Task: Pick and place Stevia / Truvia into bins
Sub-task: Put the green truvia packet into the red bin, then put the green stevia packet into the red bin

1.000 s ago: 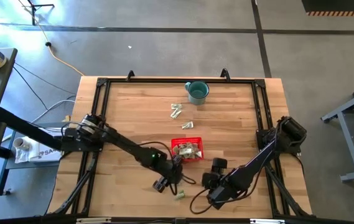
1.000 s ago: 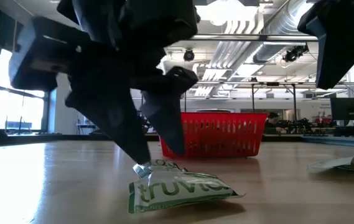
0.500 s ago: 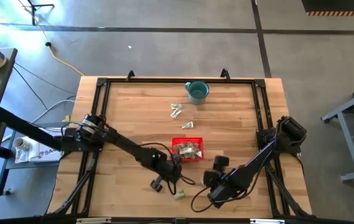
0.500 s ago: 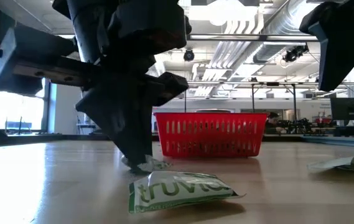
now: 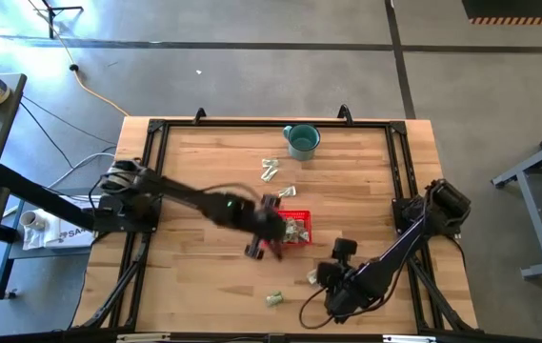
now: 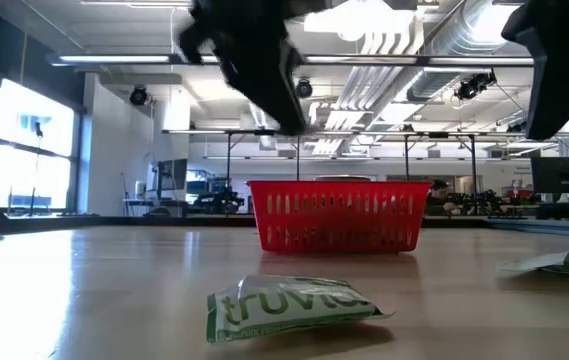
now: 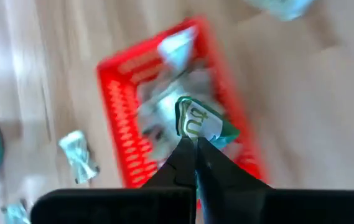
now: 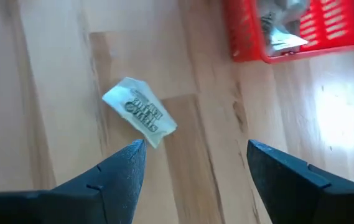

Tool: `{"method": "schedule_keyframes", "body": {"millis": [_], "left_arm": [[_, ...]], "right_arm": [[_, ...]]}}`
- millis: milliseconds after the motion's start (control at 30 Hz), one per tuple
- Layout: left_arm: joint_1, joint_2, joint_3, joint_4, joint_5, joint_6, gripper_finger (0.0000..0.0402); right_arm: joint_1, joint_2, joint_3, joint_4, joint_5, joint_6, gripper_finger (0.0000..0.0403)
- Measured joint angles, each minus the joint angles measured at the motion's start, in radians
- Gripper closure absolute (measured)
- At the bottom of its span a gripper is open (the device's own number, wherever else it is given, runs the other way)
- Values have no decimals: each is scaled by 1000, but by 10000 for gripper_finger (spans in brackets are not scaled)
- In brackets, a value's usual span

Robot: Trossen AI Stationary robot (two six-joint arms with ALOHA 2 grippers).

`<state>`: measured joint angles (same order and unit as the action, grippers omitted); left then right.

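Observation:
The red basket (image 5: 288,229) stands near the table's middle with several Truvia packets inside. My left gripper (image 7: 195,144) hovers over the basket's near wall (image 7: 242,165), shut on one green-printed packet (image 7: 196,122); in the low view it shows as a dark shape (image 6: 259,55) high above the basket (image 6: 339,215). My right gripper (image 8: 195,146) stands open near the front right, just short of a packet (image 8: 140,112) that lies flat on the wood (image 5: 313,276). Another packet (image 6: 294,305) lies near the front edge (image 5: 273,298). My left gripper pinches the packet by one edge (image 7: 193,135) between its two fingertips. The fingers point down from above. The packet sticks out beyond the tips, curled, lifted clear over the basket.
A teal mug (image 5: 301,140) stands at the far edge. Loose packets lie between the mug and the basket (image 5: 271,170) (image 5: 288,192). One more packet shows at the low view's right (image 6: 554,265). A black frame (image 5: 152,133) runs round the table.
My left gripper has shut on a packet lying near the front edge, beside the big Truvia packet. It has then risen and gone toward the far edge, carrying the packet clear of the table to above the red basket. The big packet has stayed where it was.

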<state>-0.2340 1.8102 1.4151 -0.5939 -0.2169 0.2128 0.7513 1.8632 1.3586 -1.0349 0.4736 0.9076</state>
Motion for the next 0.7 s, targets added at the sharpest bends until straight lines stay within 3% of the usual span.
{"method": "schedule_keyframes", "body": {"millis": [67, 167, 433, 567, 700], "left_arm": [[50, 34, 0, 16, 31, -17, 351], [87, 62, -2, 6, 55, -66, 291], [15, -15, 1, -118, 70, -292, 133], [-45, -64, 0, -208, 43, -457, 109], [-99, -89, 1, -294, -1, -581, 126]], "right_arm": [[8, 9, 0, 23, 0, -34, 132], [11, 36, 0, 84, -9, -117, 132], [7, 96, 0, 190, -32, -308, 132], [-25, 101, -16, 223, -53, -376, 132], [-67, 102, -89, 322, -184, -429, 132]]}}
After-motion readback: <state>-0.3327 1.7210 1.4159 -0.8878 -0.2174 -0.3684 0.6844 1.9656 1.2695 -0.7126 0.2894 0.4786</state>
